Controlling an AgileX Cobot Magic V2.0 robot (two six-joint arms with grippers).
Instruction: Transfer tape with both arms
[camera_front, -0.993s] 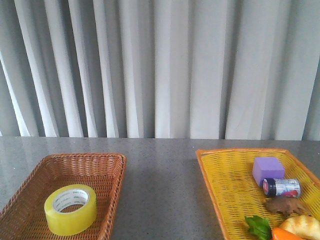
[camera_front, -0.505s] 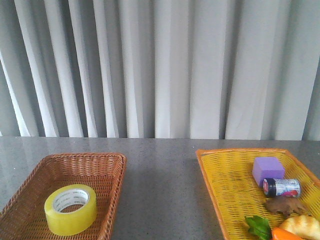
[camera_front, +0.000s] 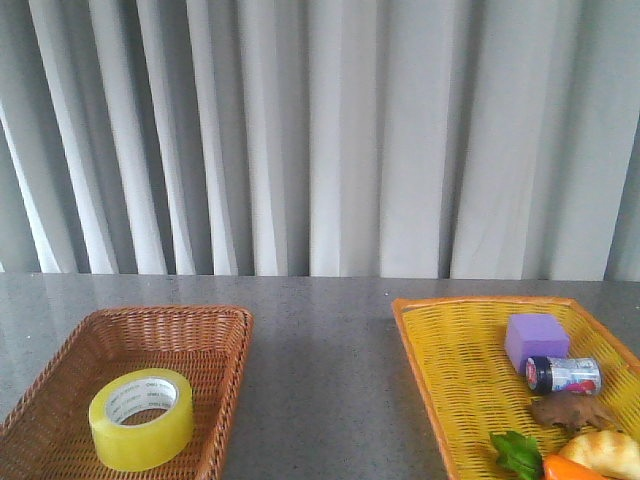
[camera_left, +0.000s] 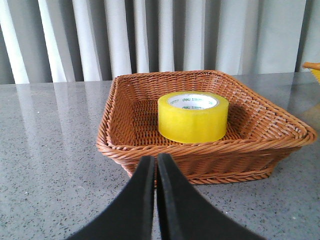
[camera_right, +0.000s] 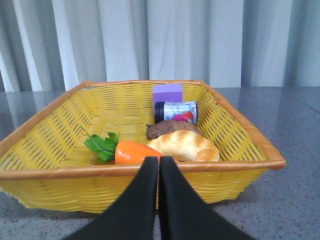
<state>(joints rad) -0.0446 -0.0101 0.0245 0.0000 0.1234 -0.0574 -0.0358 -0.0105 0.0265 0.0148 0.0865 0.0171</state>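
**Sitting flat in the brown basket, the tape waits with both grippers closed**

Resting on its side with the open core facing up, the tape lies in the brown wicker basket at the lower left of the front view. It sits toward the near part of the basket floor, close to the right-hand wall but not clearly touching it. The white inner core carries small green print.

At the lower right of the front view stands a yellow wicker tray. It holds a purple block, a small dark-capped jar lying on its side just beside the block, a brown piece, a bread roll, a green leaf and an orange carrot cut off by the frame edge. Grey curtains fill the upper half behind the speckled grey table.

Neither arm shows in the front view. In the left wrist view, the left gripper is pressed shut and empty, low in the frame, in front of the brown basket's near rim, with the tape beyond it. In the right wrist view, the right gripper is likewise closed on nothing, before the yellow tray's near rim.
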